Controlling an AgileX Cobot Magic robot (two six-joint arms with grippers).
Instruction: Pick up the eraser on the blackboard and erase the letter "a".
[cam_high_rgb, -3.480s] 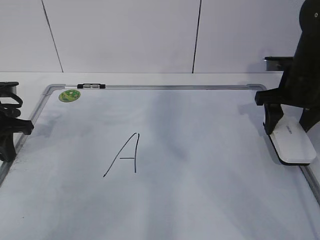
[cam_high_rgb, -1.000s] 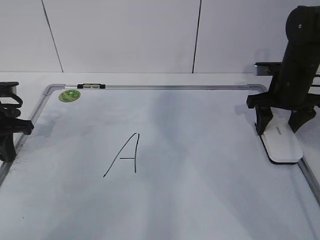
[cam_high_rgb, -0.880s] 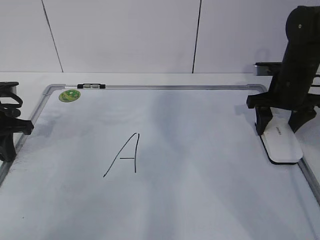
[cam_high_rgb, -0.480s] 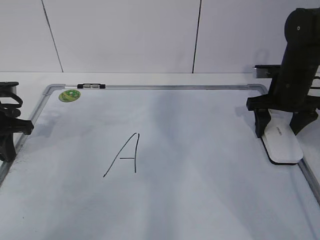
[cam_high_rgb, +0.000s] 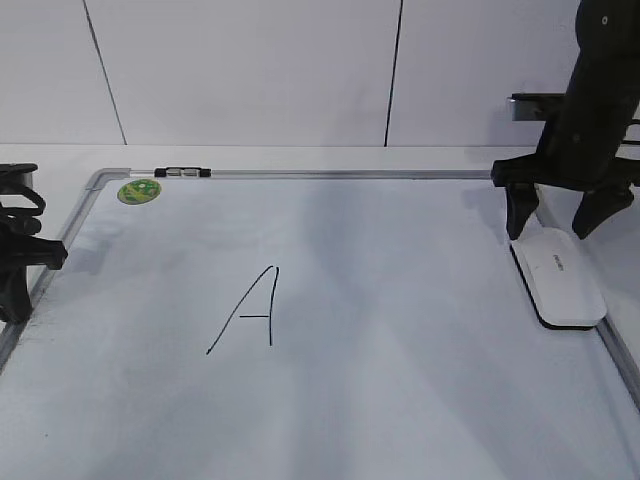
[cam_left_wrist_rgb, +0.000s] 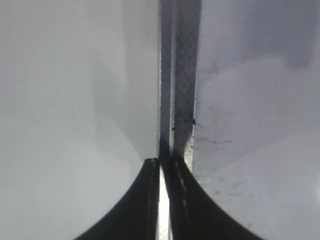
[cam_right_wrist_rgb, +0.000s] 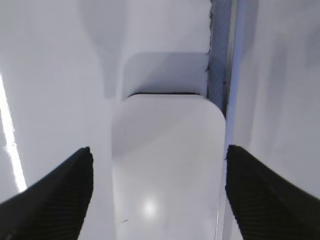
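Observation:
The white eraser (cam_high_rgb: 560, 278) lies flat on the blackboard (cam_high_rgb: 400, 330) against its right frame; it also shows in the right wrist view (cam_right_wrist_rgb: 167, 165). My right gripper (cam_high_rgb: 551, 224) is open and hovers just above the eraser's far end, its fingers (cam_right_wrist_rgb: 159, 150) wide on either side and not touching it. My left gripper (cam_high_rgb: 18, 300) is shut and empty over the board's left frame (cam_left_wrist_rgb: 162, 161). A large capital "A" (cam_high_rgb: 250, 312) is written left of the middle. No lowercase "a" shows anywhere on the board.
A round green sticker (cam_high_rgb: 139, 191) and a small black-silver clip (cam_high_rgb: 183, 172) sit at the board's far left corner. The silver frame (cam_high_rgb: 350, 174) rims the board. A white panelled wall stands behind the table.
My right gripper has opened, let go of the eraser and moved a little toward the board's far side. The eraser now lies flat by the right frame. The left arm has not moved.

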